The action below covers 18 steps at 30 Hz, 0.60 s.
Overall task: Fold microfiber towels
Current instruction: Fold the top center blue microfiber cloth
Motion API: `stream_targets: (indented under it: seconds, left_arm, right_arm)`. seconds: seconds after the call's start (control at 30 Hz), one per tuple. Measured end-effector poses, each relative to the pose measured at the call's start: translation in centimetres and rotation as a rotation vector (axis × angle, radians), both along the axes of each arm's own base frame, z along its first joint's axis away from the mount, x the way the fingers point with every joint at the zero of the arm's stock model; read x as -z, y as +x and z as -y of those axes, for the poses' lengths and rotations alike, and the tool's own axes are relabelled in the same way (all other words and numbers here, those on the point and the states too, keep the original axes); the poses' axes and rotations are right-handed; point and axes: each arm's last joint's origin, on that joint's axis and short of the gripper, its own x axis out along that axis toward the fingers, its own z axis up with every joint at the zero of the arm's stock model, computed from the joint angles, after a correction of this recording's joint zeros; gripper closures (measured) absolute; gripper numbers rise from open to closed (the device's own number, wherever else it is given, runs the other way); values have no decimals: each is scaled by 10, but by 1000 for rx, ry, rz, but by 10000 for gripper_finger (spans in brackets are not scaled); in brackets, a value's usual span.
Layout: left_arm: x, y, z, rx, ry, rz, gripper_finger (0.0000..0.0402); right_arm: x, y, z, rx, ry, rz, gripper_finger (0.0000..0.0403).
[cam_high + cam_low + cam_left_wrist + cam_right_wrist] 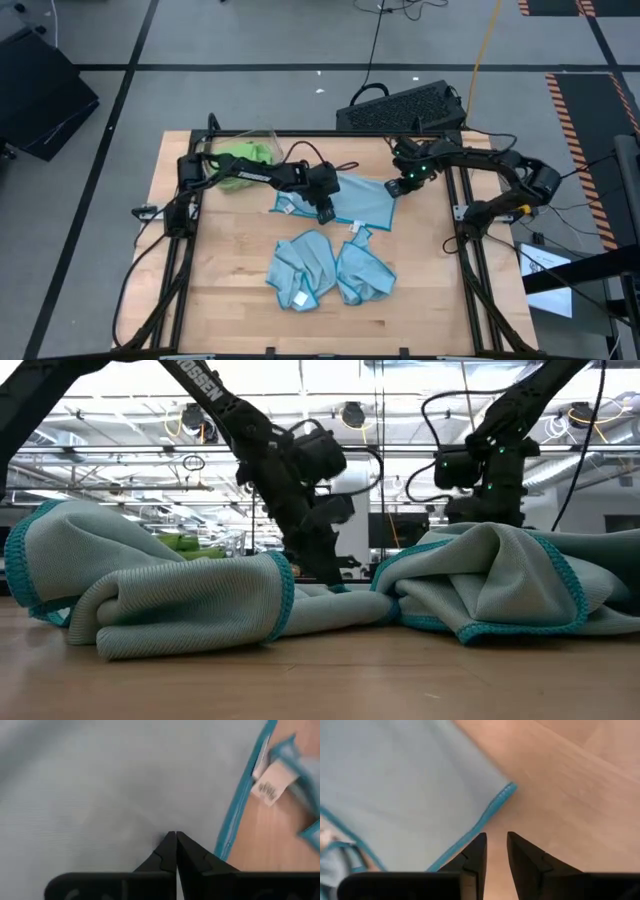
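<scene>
Three blue towels mid-frame, green ones upper left.
Left pincer [326, 213] pressed together on the flat towel [350, 203]; right pincer [394, 186], slightly spread, empty at its corner; two crumpled towels [330, 268] lie below.

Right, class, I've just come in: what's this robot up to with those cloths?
It is folding microfiber towels. One light blue towel lies spread flat on the table. The left gripper is shut and down on that towel; the right gripper hovers at the towel's far corner, fingers slightly apart, holding nothing. Two crumpled blue towels wait nearer; green ones sit in a clear bin.
</scene>
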Motion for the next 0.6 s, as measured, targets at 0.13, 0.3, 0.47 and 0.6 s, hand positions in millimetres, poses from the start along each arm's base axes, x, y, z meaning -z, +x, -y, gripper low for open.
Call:
stream_targets:
  seconds: [0.13,0.3,0.47,0.6]
  left_arm:
    - [-36,-6,-3,-67,-27,73,392]
    - [-63,-11,6,-103,-37,129,382]
    - [-70,-7,30,-173,-143,136,381]
    - [-70,-4,65,-175,-220,111,380]
  right_arm:
    - [-12,-7,-1,79,0,34,332]
    - [-15,-12,8,198,19,70,319]
    - [-18,-8,20,180,-5,99,258]
    - [-25,-6,24,84,-53,122,210]
